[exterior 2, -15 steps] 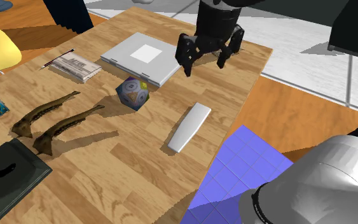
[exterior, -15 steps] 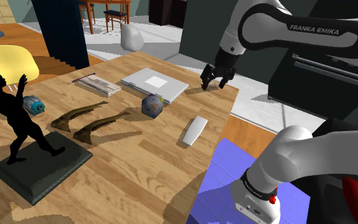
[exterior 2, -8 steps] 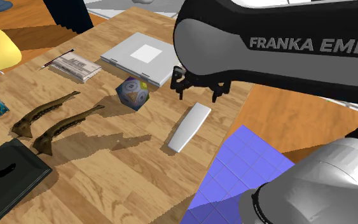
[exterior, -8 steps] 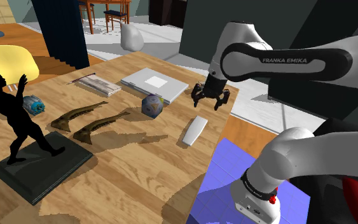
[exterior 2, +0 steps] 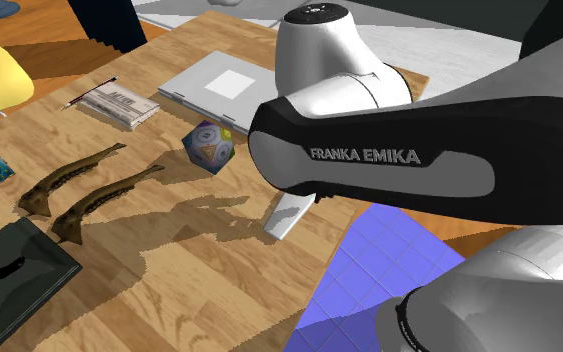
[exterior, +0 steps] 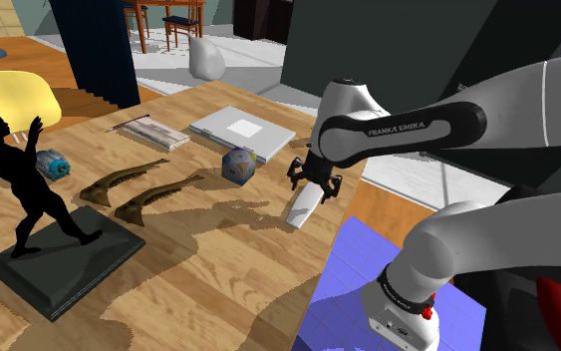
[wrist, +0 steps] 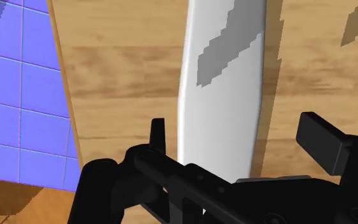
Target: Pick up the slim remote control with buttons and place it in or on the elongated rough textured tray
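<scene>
Gripper: the black gripper (wrist: pixel 238 137) points down at the table, close above the remote. It is spread wide and holds nothing.
Fingers: one finger (wrist: pixel 158 135) stands on each side of the remote. A strip of wood shows between each finger and the remote, so neither touches it.
Remote: the remote (wrist: pixel 222 95) is a slim, plain white bar lying flat on the wood, with no buttons to be made out. In the shoulder view the gripper (exterior: pixel 312 187) hangs over the remote's upper end, and the rest of the remote (exterior: pixel 301 209) slants down to the left.
Arm: in the second exterior view the arm (exterior 2: pixel 369 160) crosses in front, leaving one end of the remote (exterior 2: pixel 287 216) showing.
Table: the wooden table (exterior: pixel 218 269) carries everything. The remote lies near the edge on the stand's side, just beside a blue tiled floor (exterior: pixel 348 284).
Ball: a many-sided blue and purple ball (exterior: pixel 238 166) sits near the remote, to the shoulder view's left of it.
Trays: two long, rough brown shapes lie side by side, well apart from the remote, beyond the ball. These are the near tray (exterior: pixel 156 197) and the far tray (exterior: pixel 121 179). They look alike, so which one the task means cannot be told.
Slab: a flat grey slab (exterior: pixel 241 131) lies behind the ball.
Book: a thin book (exterior: pixel 155 133) lies to the slab's left in the shoulder view.
Statue: a black figure (exterior: pixel 14 170) stands on a dark base (exterior: pixel 64 257) to the shoulder view's left of the trays.
</scene>
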Controlling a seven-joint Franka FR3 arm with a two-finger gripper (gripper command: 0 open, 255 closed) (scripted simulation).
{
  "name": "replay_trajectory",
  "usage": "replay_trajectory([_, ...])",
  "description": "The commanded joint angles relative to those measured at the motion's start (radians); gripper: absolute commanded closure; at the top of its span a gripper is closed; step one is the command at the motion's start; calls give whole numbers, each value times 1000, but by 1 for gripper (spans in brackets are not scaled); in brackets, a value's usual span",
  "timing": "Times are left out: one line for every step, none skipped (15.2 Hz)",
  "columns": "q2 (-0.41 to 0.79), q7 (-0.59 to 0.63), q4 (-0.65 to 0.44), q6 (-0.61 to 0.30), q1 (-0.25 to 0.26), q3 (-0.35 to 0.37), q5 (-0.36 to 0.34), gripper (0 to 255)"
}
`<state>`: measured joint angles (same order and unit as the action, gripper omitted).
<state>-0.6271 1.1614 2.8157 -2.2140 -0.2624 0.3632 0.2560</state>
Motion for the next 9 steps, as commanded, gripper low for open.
replay_trajectory([26,19,20,-46,-4,13,9,0])
replay_trajectory([38,19,27,-65,-4,17,11,0])
replay_trajectory([50,19,34,-84,-5,21,13,0])
replay_trajectory([63,19,41,-103,-5,24,15,0])
replay_trajectory([76,19,47,-123,-6,28,16,0])
replay_trajectory([84,20,51,-134,-6,30,17,0])
replay_trajectory([83,20,51,-134,-6,30,17,0])
replay_trajectory([84,20,51,-134,-6,30,17,0])
replay_trajectory([84,20,51,-134,-6,30,17,0])
